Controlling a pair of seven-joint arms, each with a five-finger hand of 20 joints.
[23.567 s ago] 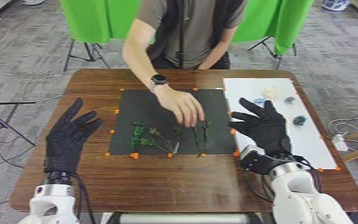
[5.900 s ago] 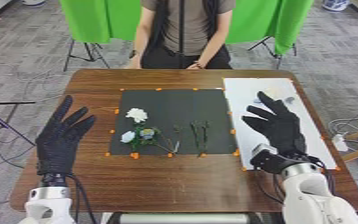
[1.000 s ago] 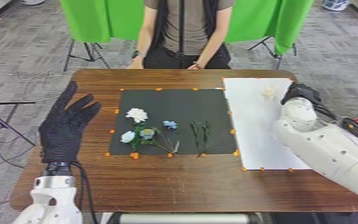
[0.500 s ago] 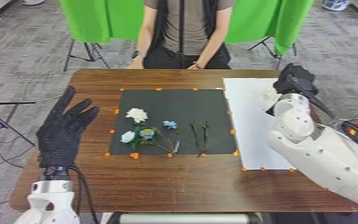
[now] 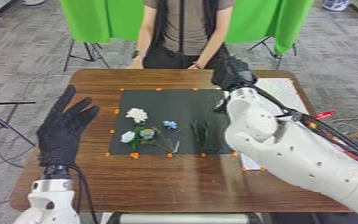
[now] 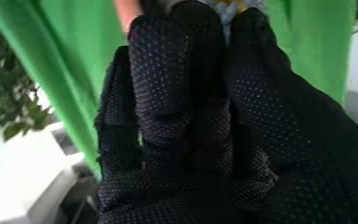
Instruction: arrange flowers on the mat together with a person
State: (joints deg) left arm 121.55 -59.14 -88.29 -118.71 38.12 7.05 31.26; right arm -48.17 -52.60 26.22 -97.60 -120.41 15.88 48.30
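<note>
pale flower (image 6: 233, 5), partly hidden: at the tips of the right hand (image 5: 233, 74), pinched between thumb and fingers; the fingers lie close together. in the head view this hand is over the far right corner of the mat (image 5: 171, 102), near the far edge of the bench (image 5: 158, 182). four blooms lie on the mat, to the left of the right hand and nearer the robot: white flower (image 5: 136, 115), farthest of the four; light blue-white flower (image 5: 127, 136); greenish flower (image 5: 147, 133), just beside it; small blue flower (image 5: 170, 124), the one nearest the right hand. green stems (image 5: 199, 131) lie right of the small blue flower, on the robot's side of the right hand. left hand (image 5: 62, 132): fingers spread, left of the mat, apart from the flowers. white sheet (image 5: 282, 90) extends to the right of the right hand, partly covered by the right arm.
</note>
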